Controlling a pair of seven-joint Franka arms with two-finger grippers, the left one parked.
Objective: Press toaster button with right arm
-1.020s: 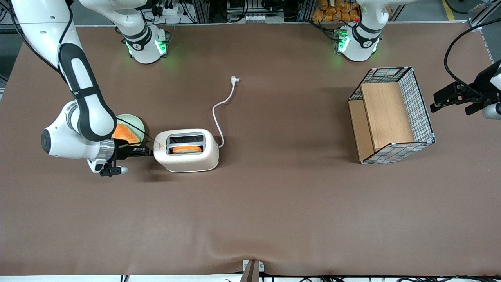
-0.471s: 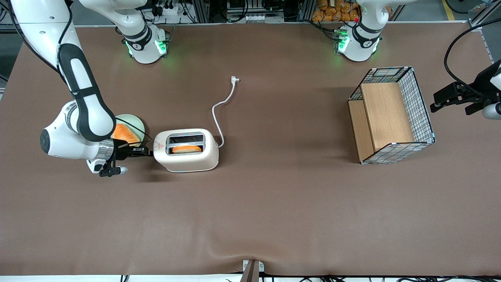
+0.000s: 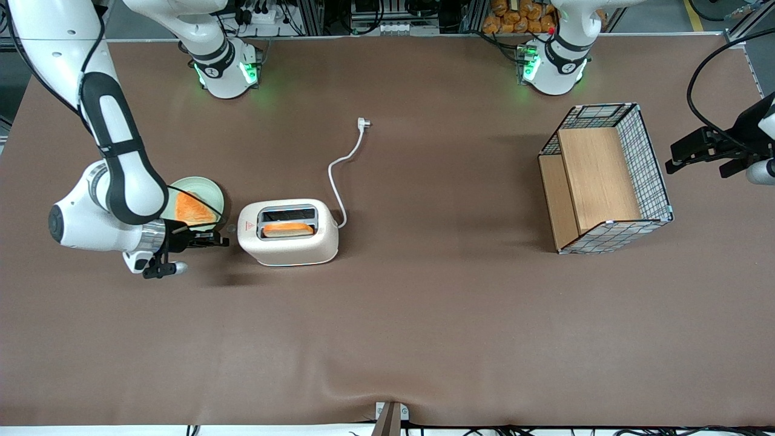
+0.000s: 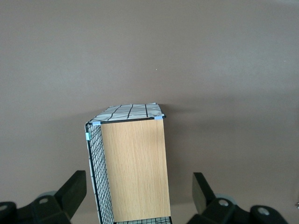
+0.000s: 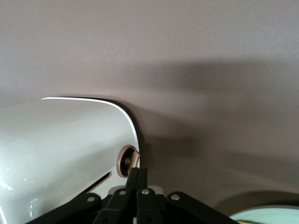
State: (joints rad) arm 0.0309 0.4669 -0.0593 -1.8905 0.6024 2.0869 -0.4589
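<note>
Toaster button (image 5: 127, 160) on narrow end of toaster (image 3: 288, 232), facing working arm's end of tabletop (image 3: 387, 315). Tool (image 3: 221, 240) of right arm (image 3: 115, 163) level with that end, fingers pressed together, clenched on nothing; in wrist view tips reach up to button's edge. Toast slice (image 3: 288, 229) in slot nearer front camera. Green plate (image 3: 209, 192) with orange slice (image 3: 192, 209) beside tool. Cord (image 3: 342, 172) trails away from front camera. Wire basket (image 3: 605, 177) toward parked arm's end.
</note>
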